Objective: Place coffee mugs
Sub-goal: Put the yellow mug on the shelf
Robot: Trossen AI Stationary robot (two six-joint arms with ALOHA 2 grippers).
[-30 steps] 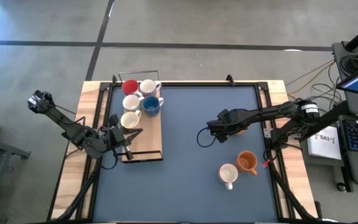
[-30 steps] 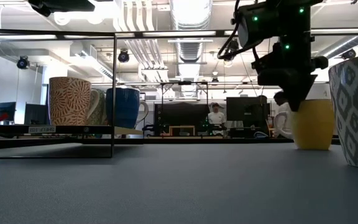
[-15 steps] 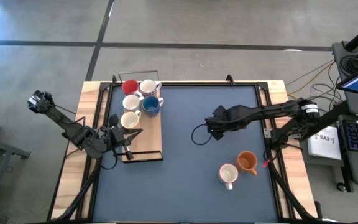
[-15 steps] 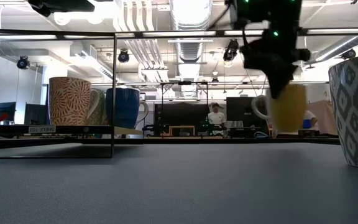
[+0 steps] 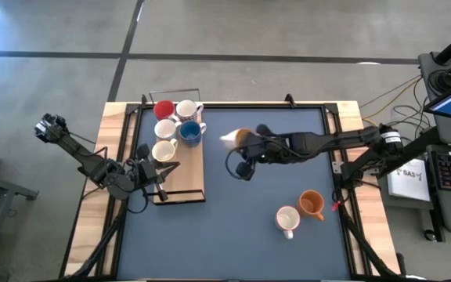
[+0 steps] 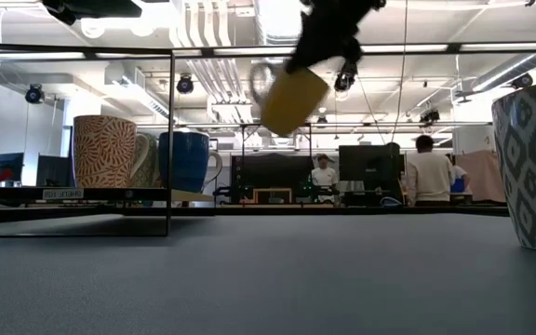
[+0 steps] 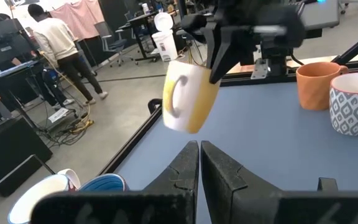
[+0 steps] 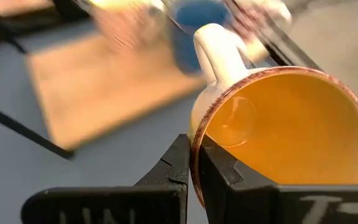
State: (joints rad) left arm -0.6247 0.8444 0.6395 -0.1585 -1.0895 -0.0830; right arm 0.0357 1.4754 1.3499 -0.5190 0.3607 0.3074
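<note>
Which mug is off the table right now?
The yellow mug, tilted in mid-air, its rim pinched by the right claw; every other mug stands on a surface.

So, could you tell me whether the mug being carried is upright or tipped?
Tipped: the yellow mug hangs slanted in the right gripper, clear of the table.

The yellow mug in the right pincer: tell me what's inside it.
Nothing shows inside the yellow mug: the right wrist view looks into its bare glazed orange-yellow interior. The right pincer is shut on its rim, covering a thin strip there. It hangs tilted above the table.
</note>
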